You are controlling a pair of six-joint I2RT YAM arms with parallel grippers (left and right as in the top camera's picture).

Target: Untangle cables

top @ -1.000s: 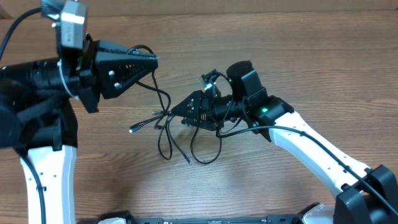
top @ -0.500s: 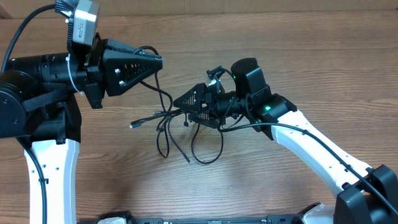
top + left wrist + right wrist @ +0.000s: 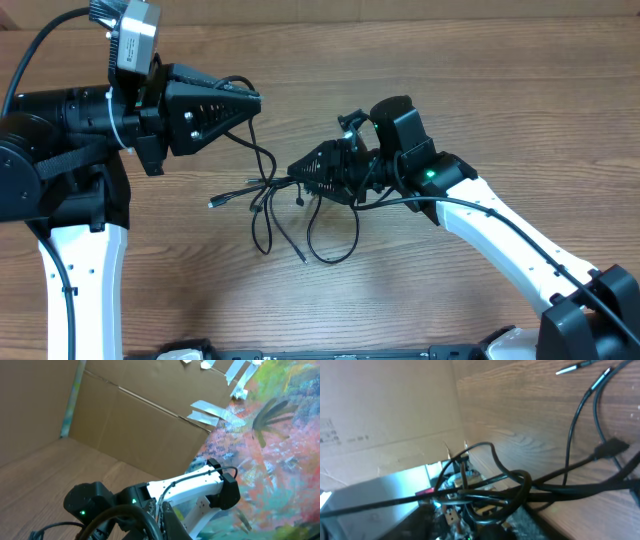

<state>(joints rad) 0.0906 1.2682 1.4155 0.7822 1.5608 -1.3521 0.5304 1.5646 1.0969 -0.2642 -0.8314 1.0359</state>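
The cables (image 3: 268, 196) are thin black cords tangled in loops on the wooden table, with one silver-tipped plug (image 3: 213, 207) at the left. My left gripper (image 3: 252, 99) is raised above the tangle's left side and shut on one cord, which hangs down to the knot. My right gripper (image 3: 296, 172) is closing on a bunch of cords at the tangle's right side, just above the table. In the right wrist view the cables (image 3: 555, 480) crowd the jaws (image 3: 490, 510). In the left wrist view a cord loop (image 3: 135, 515) covers the jaws (image 3: 160, 527).
A cardboard wall (image 3: 135, 425) stands behind the table. A large loop of cord (image 3: 332, 245) lies toward the front. The right arm's thicker wire (image 3: 480, 210) runs along its white link. Bare wood table (image 3: 480, 90) surrounds the tangle.
My left arm swung slightly right, then held still. My right gripper drew back a little to the right while the tangle stayed nearly where it was.
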